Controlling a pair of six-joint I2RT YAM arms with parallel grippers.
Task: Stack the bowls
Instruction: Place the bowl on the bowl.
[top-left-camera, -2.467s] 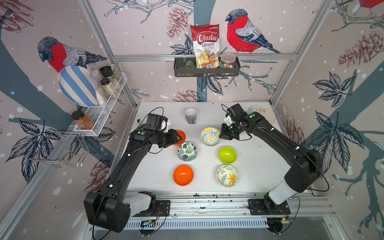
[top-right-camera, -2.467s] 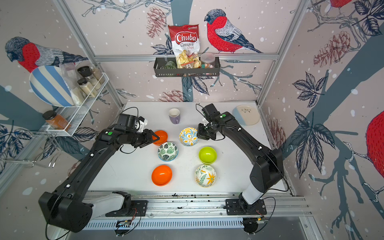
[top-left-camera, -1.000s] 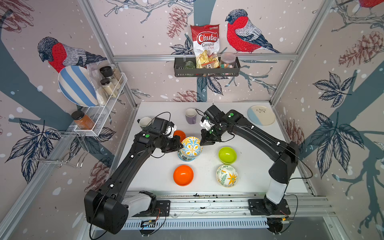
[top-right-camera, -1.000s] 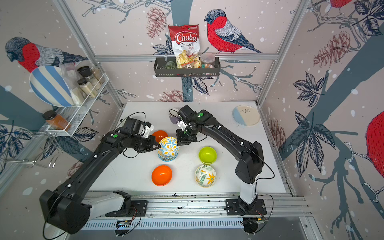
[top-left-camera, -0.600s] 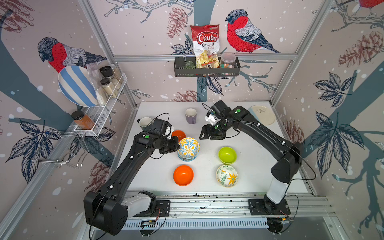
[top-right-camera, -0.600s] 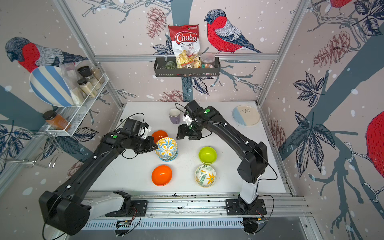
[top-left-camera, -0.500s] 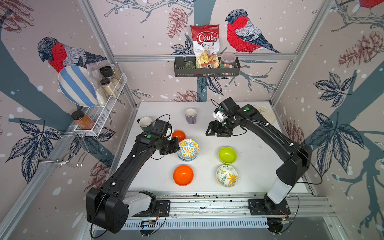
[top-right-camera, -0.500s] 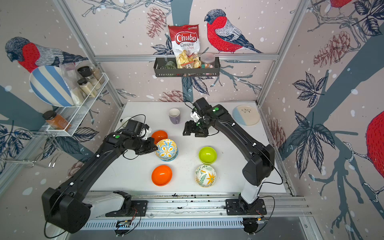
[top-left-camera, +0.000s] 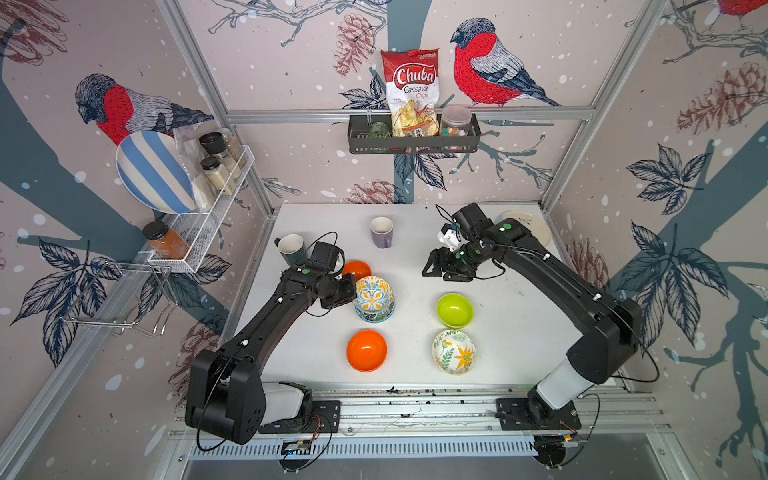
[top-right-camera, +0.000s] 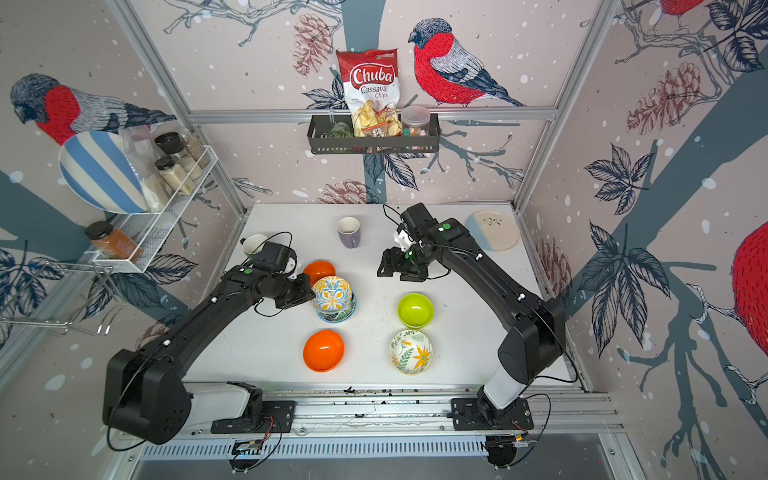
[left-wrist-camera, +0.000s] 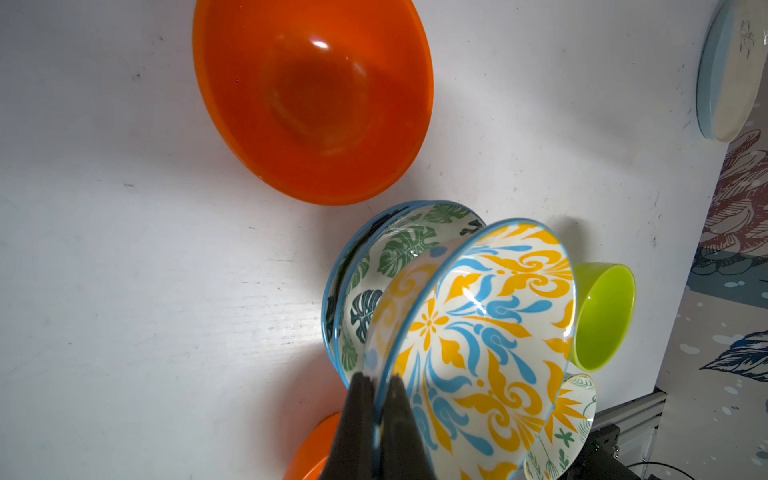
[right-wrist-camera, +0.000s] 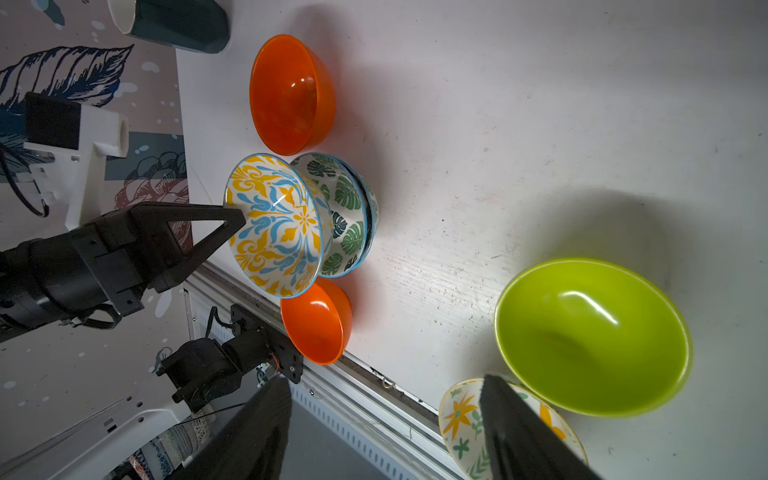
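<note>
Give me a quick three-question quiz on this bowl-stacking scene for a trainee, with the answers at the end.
1. True or false: the right gripper is holding a bowl.
2. Which bowl does the left gripper pinch by the rim? A) lime green bowl B) yellow-and-blue patterned bowl C) white flower-print bowl
3. How many plain orange bowls are on the table?

Key:
1. False. Its jaws are open and empty.
2. B
3. Two: one at the front, one further back.
</note>
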